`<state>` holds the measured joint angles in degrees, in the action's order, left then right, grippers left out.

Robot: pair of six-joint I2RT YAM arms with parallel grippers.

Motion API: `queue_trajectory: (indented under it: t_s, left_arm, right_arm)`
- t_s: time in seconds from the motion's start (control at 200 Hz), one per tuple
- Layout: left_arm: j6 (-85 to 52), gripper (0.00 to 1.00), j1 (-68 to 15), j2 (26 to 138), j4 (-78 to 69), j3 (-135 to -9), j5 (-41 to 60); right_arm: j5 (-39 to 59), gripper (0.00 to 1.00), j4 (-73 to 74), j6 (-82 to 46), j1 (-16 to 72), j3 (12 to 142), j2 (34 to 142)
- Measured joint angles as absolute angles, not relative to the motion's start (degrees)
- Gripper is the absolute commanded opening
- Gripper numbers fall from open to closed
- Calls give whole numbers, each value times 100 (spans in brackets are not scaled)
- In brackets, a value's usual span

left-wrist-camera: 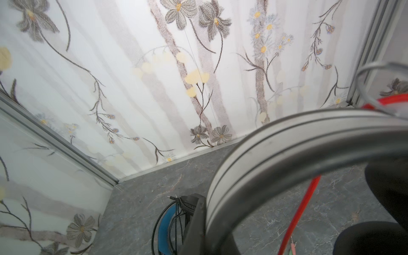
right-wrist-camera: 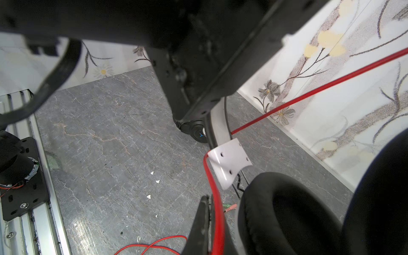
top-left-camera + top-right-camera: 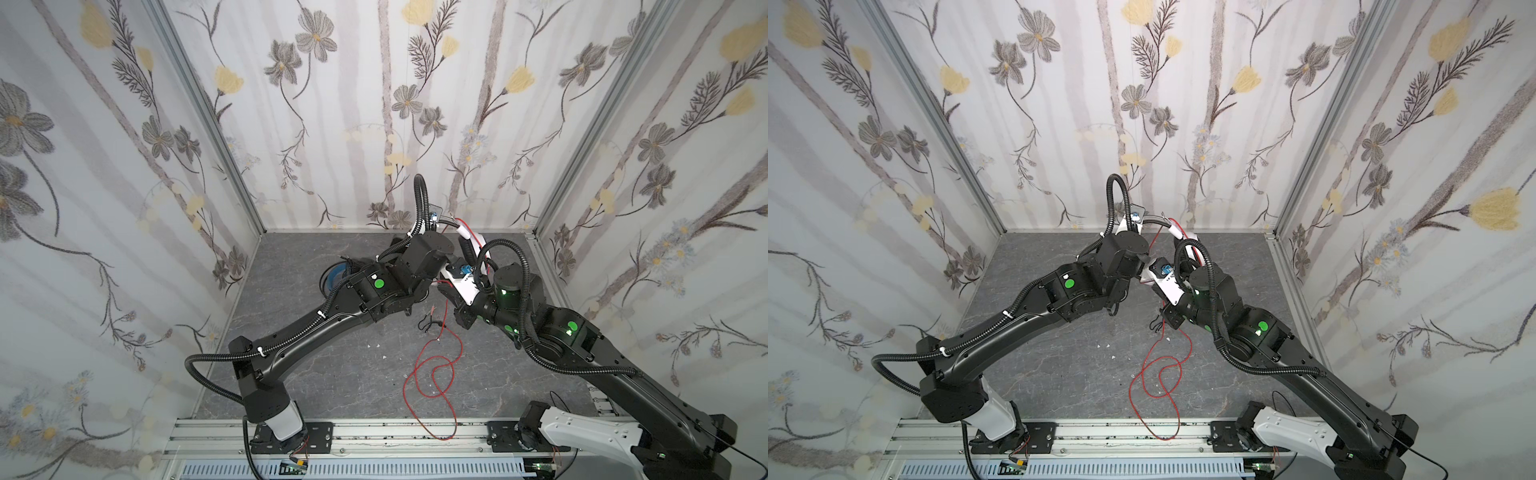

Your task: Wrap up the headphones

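Holding the white headset (image 1: 287, 141) up off the bench (image 3: 332, 374), both arms meet at the back middle. Left hand (image 1: 203, 220) is closed tight on its grey headband, which arcs close across the left wrist view. Right hand (image 2: 212, 229) is pinched closed on the red cable (image 2: 217, 198), just beside a black earpad (image 2: 265, 216). Pink and green plugs (image 2: 229, 206) show near that hand's finger. The cable drops from the headset to the bench in loose loops, one crossing onto the front rail (image 3: 374, 432) in both top views. Black headset (image 3: 332, 272) with blue inner band sits on the bench behind the left arm, mostly hidden in a top view. Its black cable is gathered on it.
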<state>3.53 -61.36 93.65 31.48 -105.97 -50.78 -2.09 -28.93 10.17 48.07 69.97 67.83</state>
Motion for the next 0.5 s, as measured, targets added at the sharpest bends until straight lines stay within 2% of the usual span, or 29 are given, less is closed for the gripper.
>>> queue_trajectory:
  t_s: [0.21,0.5]
  left_arm:
    - [1074,0,-6346,9334,3308,-10643,-5068]
    - [786,0,-6337,9426,3645,-10696,-4919]
  right_arm:
    - [-189,1,-3074,1232,4609,7135,6779]
    - [342,0,-2963,1109,4584,7081,6632]
